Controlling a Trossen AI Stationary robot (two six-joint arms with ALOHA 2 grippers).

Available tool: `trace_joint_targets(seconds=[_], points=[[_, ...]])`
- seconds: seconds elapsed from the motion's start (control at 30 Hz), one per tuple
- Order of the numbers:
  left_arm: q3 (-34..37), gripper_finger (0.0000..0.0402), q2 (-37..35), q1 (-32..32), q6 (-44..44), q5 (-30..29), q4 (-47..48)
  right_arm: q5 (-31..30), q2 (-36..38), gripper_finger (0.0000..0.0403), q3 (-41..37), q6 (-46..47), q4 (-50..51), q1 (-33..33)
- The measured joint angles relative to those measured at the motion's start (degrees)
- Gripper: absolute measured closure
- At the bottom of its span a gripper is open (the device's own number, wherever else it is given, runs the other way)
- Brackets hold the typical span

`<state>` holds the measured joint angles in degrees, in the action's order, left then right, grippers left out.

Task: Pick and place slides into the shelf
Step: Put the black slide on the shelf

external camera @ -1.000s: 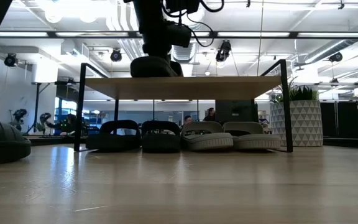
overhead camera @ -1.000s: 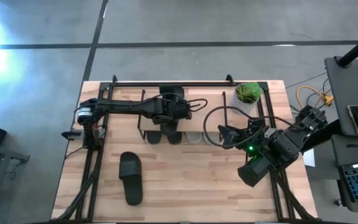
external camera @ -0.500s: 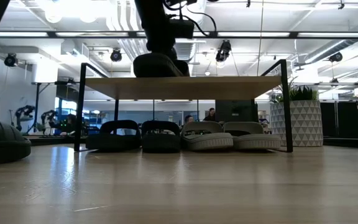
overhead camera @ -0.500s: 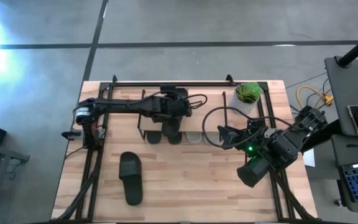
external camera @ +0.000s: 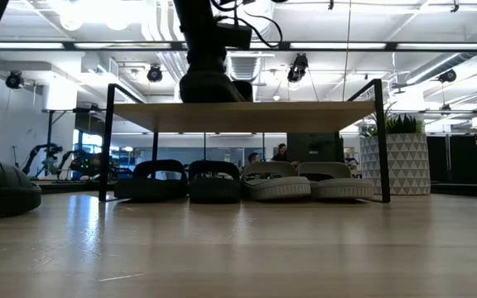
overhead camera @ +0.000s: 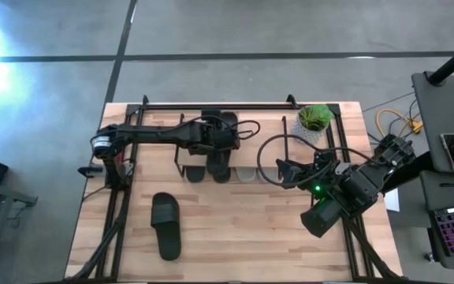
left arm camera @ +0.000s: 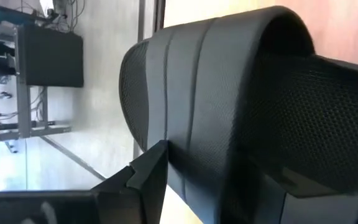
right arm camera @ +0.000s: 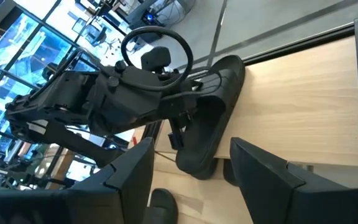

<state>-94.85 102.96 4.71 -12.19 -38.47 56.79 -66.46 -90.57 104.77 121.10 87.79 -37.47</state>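
A black slide point(overhead camera: 224, 125) lies sole down on the shelf's light top board point(external camera: 247, 116); in the low view this black slide point(external camera: 209, 86) shows as a dark lump. My left gripper point(left arm camera: 222, 193) is open over it, one finger on either side of its broad strap point(left arm camera: 229, 93). Under the board, two dark slides point(external camera: 187, 180) and two pale grey slides point(external camera: 305, 180) stand on the table in a row. Another black slide point(overhead camera: 165, 226) lies on the table nearer the front. My right gripper point(right arm camera: 191, 180) hangs open to the shelf's right, holding nothing. My left gripper comes at the slide on the shelf slanting down from the table's left side, its fingers astride the strap's edge point(left arm camera: 173, 155). I cannot tell whether a finger point(left arm camera: 143, 177) touches the rubber. The slide rests flat on the top board.
A green plant in a white patterned pot point(overhead camera: 314, 120) stands at the table's far right, beside the shelf. A black cable point(overhead camera: 270, 150) loops over the table by my right arm. Bare wood lies along the near edge.
My left wrist has swung a little above the black slide. The slide has turned and shifted a little to the right on the shelf's top board.
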Motion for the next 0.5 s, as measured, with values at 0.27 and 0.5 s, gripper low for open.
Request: trace_joint_targets(seconds=[0.27, 0.5], points=[[0.09, 0.025, -0.75, -2.28, 0.31, 0.47, 0.03, 0.0, 0.0, 0.02, 0.0, 0.0, -0.26, 0.0], [0.15, 0.025, -1.86, -2.27, -0.75, -2.55, -2.18, 3.5, 0.02, 0.02, 0.0, 0.12, -1.28, 0.0]])
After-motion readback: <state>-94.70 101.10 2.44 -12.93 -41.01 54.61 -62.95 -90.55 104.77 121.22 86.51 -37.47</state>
